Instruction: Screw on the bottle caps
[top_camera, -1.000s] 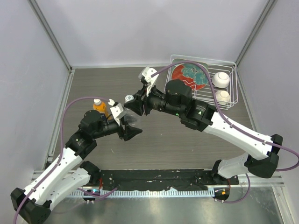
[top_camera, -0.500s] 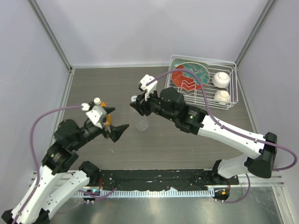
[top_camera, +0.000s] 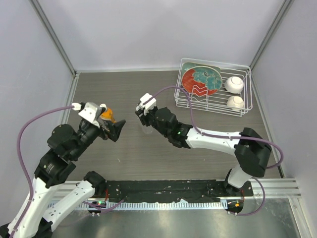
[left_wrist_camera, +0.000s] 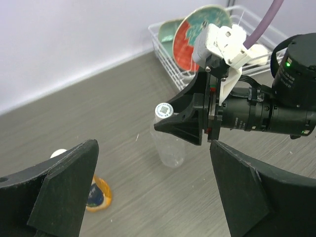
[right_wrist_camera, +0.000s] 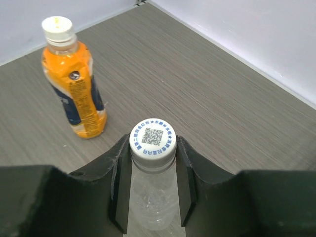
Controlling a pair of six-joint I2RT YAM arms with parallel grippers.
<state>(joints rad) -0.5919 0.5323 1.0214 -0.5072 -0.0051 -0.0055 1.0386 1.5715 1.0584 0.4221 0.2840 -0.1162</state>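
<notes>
White cap [right_wrist_camera: 153,139] sits on the clear bottle [right_wrist_camera: 152,200], pinched by the right hand [right_wrist_camera: 153,148]. Left hand [left_wrist_camera: 153,144] stands wide open, empty.

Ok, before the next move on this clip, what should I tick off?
1. right gripper closed on the white cap: ok.
2. clear bottle upright on the table: not yet, still being lowered.
3. left gripper open and holding nothing: ok.
4. Clear bottle's body steadied by the other arm: not ok, nothing grips it.
5. White cap turned fully tight: cannot tell.
6. cream cap sitting on the orange bottle: ok; tightness cannot tell.
</notes>
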